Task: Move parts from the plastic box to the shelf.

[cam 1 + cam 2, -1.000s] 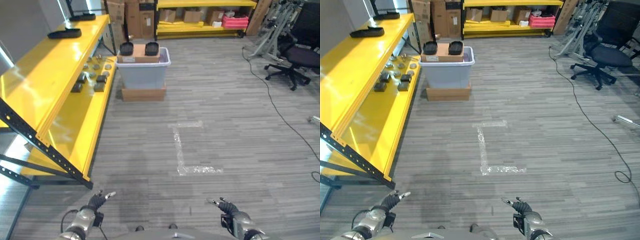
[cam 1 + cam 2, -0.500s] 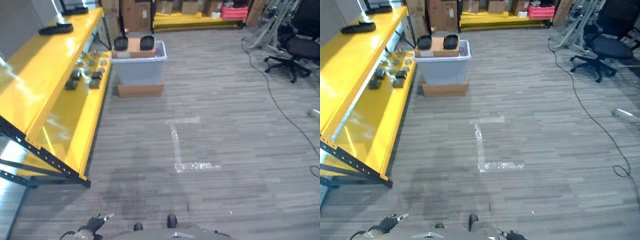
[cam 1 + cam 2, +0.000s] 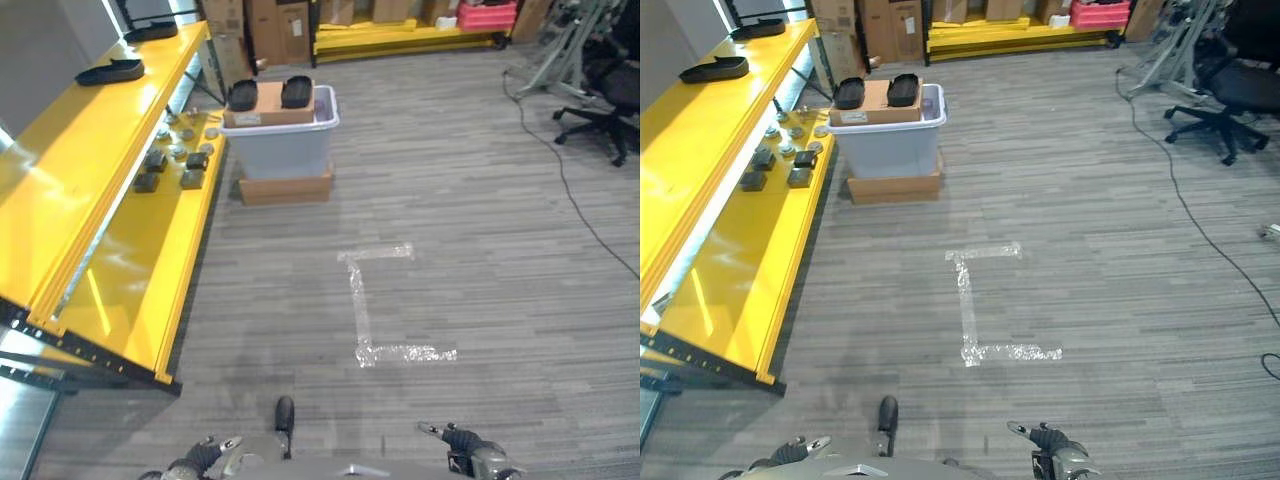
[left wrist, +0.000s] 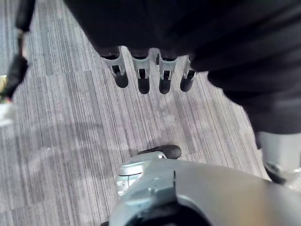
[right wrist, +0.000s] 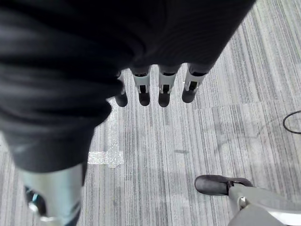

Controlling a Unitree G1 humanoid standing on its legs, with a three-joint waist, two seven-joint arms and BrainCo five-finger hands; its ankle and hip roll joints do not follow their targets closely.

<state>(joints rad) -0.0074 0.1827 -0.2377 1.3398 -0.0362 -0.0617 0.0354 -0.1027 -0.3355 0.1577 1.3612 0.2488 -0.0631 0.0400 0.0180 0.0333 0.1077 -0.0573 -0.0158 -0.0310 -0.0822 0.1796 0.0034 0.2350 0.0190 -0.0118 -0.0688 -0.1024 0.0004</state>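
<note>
The plastic box (image 3: 285,145), pale grey, stands on a flat brown carton (image 3: 286,187) on the floor, just beside the end of the yellow shelf (image 3: 120,250) and well ahead of the robot. A cardboard box (image 3: 266,103) rests across its top with two black parts (image 3: 296,92) lying on it. More small dark parts (image 3: 168,170) sit on the shelf's lower level near the box, and a long black piece (image 3: 111,71) lies on the upper level. The left hand (image 4: 146,75) and right hand (image 5: 160,87) hang low over bare floor, fingers (image 5: 163,89) released and straight, grasping nothing. White tape (image 3: 375,310) marks the floor between robot and box
</note>
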